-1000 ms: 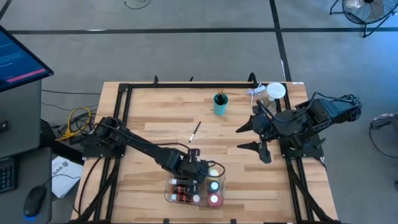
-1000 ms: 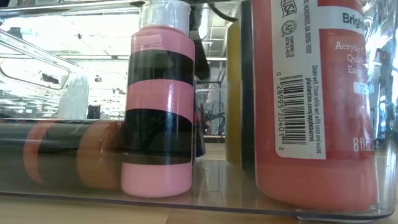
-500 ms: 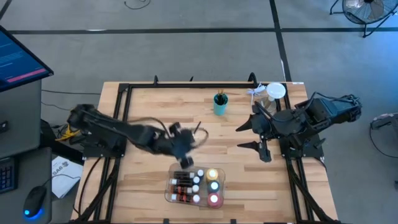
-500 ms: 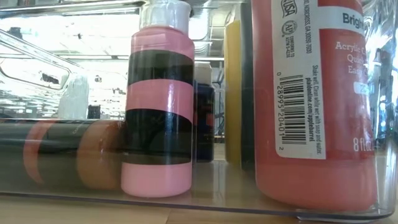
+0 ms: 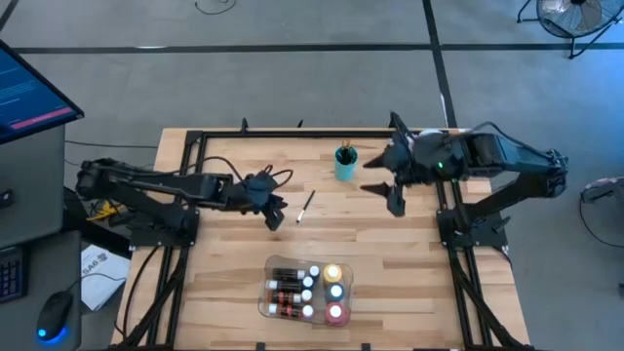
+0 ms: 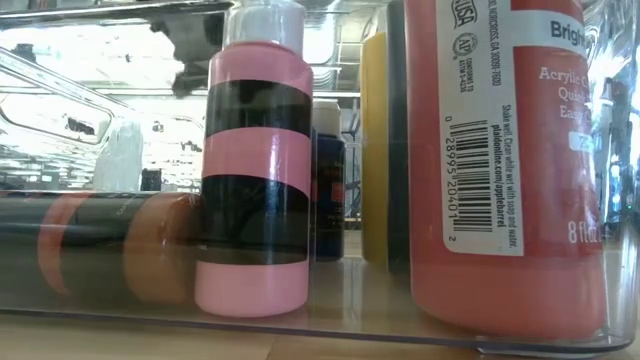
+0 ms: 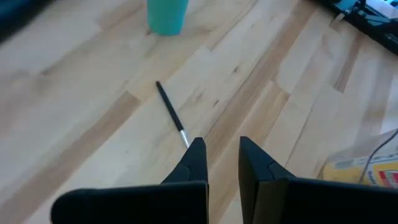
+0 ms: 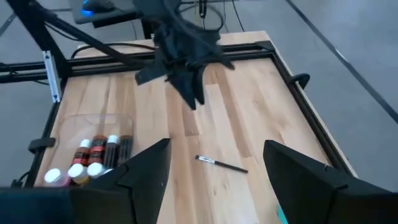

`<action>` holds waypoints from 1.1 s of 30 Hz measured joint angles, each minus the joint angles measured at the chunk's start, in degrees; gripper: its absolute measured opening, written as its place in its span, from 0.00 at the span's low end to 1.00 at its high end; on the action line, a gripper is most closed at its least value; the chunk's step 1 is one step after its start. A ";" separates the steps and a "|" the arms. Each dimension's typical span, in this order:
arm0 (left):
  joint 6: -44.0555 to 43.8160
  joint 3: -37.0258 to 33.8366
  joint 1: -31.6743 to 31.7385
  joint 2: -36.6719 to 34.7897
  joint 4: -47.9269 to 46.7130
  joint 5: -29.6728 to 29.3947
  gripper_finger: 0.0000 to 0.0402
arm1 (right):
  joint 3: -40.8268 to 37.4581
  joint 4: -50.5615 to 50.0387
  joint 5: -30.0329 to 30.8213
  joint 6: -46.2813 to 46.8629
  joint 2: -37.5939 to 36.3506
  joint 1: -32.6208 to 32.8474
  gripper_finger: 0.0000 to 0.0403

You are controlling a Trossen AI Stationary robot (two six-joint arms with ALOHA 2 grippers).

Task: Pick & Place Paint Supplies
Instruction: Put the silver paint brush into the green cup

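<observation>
Now the last loose paint brush (image 5: pixel 305 206) lies on the table (image 5: pixel 224 253) between the teal cup (image 5: pixel 345 164) and the filled tray (image 5: pixel 265 304); left gripper (image 5: pixel 274 215), narrow and seemingly empty, hovers just beside it and must open first, while right gripper (image 5: pixel 387 185) waits wide near the cup.

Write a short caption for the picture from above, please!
Left gripper shut beside a loose paintbrush; right gripper open near the teal cup; tray holds paints.

This was a robotics lab: a wooden surface (image 5: pixel 234 161) framed in black rails stood on a grey concrete floor (image 5: pixel 292 78) marked with dark tape lines, beside a computer monitor (image 5: pixel 29 93), a mouse (image 5: pixel 54 314) and a floor fan (image 5: pixel 570 15).
</observation>
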 joint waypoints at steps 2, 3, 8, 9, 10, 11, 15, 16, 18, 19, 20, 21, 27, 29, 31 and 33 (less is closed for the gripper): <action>0.01 -3.10 1.50 -0.10 3.23 1.95 0.01 | 0.00 0.17 -2.89 -0.48 0.02 -3.19 0.62; 0.01 -4.52 2.18 0.07 4.78 2.64 0.01 | 0.00 0.21 -3.93 -0.49 0.02 -4.68 0.62; 0.00 -9.63 5.66 2.96 13.44 10.21 0.08 | -0.41 3.06 -6.82 -0.46 0.74 -10.06 0.62; 0.01 -9.93 6.15 3.70 14.08 11.40 0.10 | -1.03 4.40 -7.91 -0.45 0.97 -10.71 0.62; 0.30 -9.94 6.46 4.52 14.40 11.95 0.12 | -1.92 4.85 -9.15 -0.49 1.09 -11.43 0.62; 1.21 -9.94 6.60 5.47 15.57 12.29 0.15 | -2.97 5.38 -10.32 -0.70 1.09 -12.10 0.62; 6.01 -9.89 6.49 8.79 18.99 12.39 0.23 | -7.74 10.62 -14.16 -0.70 1.32 -14.10 0.62; 6.55 -9.88 6.46 9.75 19.08 12.38 0.25 | -8.96 11.13 -14.85 -0.37 1.57 -14.59 0.62; 6.90 -9.88 6.31 12.06 19.75 12.39 0.27 | -11.49 13.09 -16.08 0.18 1.73 -15.39 0.62; 7.00 -9.88 6.01 13.25 20.32 12.36 0.29 | -12.39 14.30 -16.95 0.44 1.61 -15.65 0.62; 7.37 -9.90 5.79 14.30 20.47 12.38 0.29 | -13.29 15.45 -17.27 0.66 1.42 -15.87 0.62; 7.52 -9.90 5.55 15.48 20.88 12.36 0.30 | -14.18 16.23 -17.67 1.06 1.38 -15.97 0.62; 9.26 -9.92 3.41 22.13 23.33 9.82 0.30 | -15.87 16.88 -18.61 1.67 1.46 -16.01 0.62; 9.41 -9.92 2.73 23.37 24.05 7.92 0.29 | -15.89 16.80 -18.63 1.69 1.46 -15.61 0.62; 10.17 -9.92 2.28 23.85 25.46 5.98 0.28 | -15.93 16.70 -18.63 1.70 1.46 -15.31 0.62; 11.96 -9.91 2.37 23.83 28.38 5.31 0.28 | -15.93 16.62 -18.66 1.70 1.46 -15.27 0.62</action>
